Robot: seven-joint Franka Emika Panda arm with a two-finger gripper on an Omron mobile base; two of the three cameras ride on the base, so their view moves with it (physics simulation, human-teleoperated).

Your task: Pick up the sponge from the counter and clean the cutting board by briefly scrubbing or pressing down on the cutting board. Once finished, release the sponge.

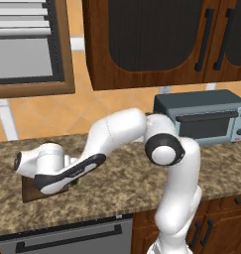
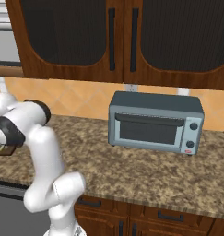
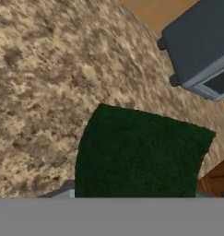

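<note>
Sponge (image 3: 141,154), dark green and rough-textured, sits large and close in the hand view right in front of the camera, with the gripper's fingers clenched on it; the fingertips themselves are hidden at the bottom of that view, so the contact points cannot be made out. Behind the sponge in that view lies the speckled granite counter (image 3: 49,78), and at the upper right a corner of the grey toaster oven (image 3: 201,46) with its small dark feet, while a bit of brown wood shows at the lower right edge. In the left base view the white arm (image 1: 117,136) reaches from the lower right across to the left and bends down low over the counter (image 1: 142,183). Its hand covers most of the dark brown cutting board (image 1: 30,191), of which one corner and an edge show beneath it. A tiny dark green spot (image 1: 77,182) peeks out beside the hand near the board. The toaster oven (image 1: 204,116) stands well apart to the right, against the tiled wall under the dark wooden cabinets (image 1: 156,39).
</note>
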